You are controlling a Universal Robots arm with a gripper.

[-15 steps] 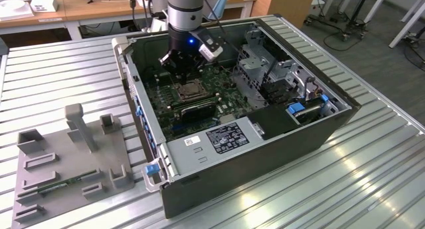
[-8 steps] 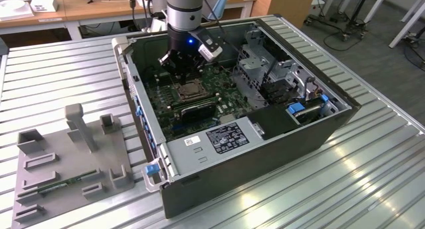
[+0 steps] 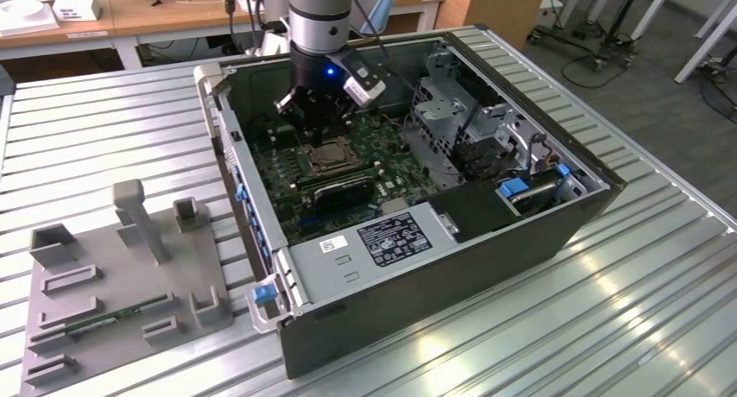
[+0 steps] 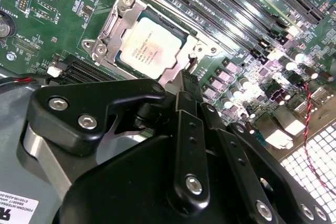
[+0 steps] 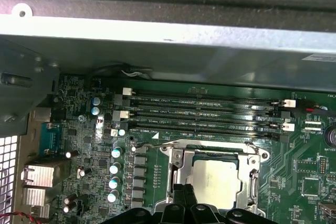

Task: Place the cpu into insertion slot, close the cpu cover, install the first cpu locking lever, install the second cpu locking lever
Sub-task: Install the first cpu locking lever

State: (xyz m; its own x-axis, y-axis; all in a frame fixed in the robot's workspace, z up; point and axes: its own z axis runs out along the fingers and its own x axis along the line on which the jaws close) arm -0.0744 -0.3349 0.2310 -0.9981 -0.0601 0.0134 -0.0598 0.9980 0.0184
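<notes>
From my station the biggest thing is the slatted worktop [image 3: 116,129], and the open case [image 3: 461,242] lies on it with the arm reaching down inside. Well off to one side of the hand [image 3: 316,136] a grey tray [image 3: 116,285] sits outside the case. Under the hand is the green board [image 5: 304,177], with the long memory slots [image 5: 205,111] a little beyond the fingertips. The slot [image 3: 326,160] lies right below the hand. In both wrist views the cover [image 4: 113,30] looks folded down flat around the cpu [image 4: 151,45], which is seated in the slot, its pale top showing through the cut-out just ahead of the fingertips [image 5: 178,199]. The hand is closed and, as far as I can see, empty, its tips low at the near edge of the cover; I can't tell whether they touch it. I'd judge the cpu light, stiff and slick on top, with delicate contacts beneath, so I'd only ever take it by opposite edges. The cover looks like thin springy metal, best pushed at its rim.
</notes>
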